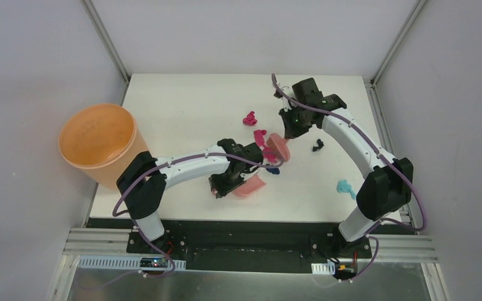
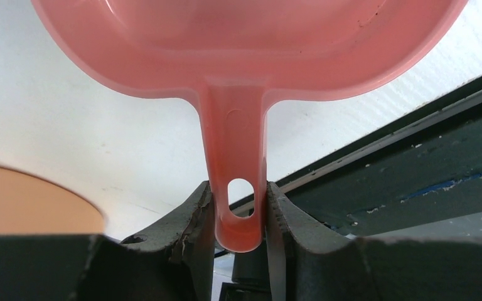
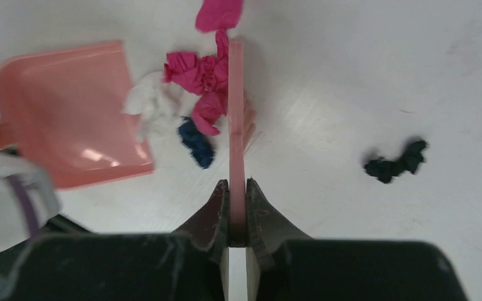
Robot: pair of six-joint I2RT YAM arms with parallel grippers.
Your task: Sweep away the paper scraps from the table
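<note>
1. Cleanup is at an early stage: the paper scraps (image 3: 198, 72) all lie on the white tabletop (image 1: 182, 100), and none shows inside the pink dustpan (image 3: 69, 113).
2. Clamped on the dustpan's handle, the left tool (image 2: 240, 207) holds the pan's lip just beside a small pile of magenta, white and dark blue wads.
3. Clenched on the pink hand brush (image 3: 236, 125), the right tool (image 3: 237, 200) sets the brush against the pile's other side, so the pile sits between brush and pan.
4. Outside the pile, a magenta wad (image 1: 249, 118) lies farther back, a black scrap (image 3: 395, 162) lies right of the brush, and a teal scrap (image 1: 345, 187) lies well apart near the right arm.
5. Emptying into the orange bucket (image 1: 97, 141) at the tabletop's left edge appears not yet begun.
</note>
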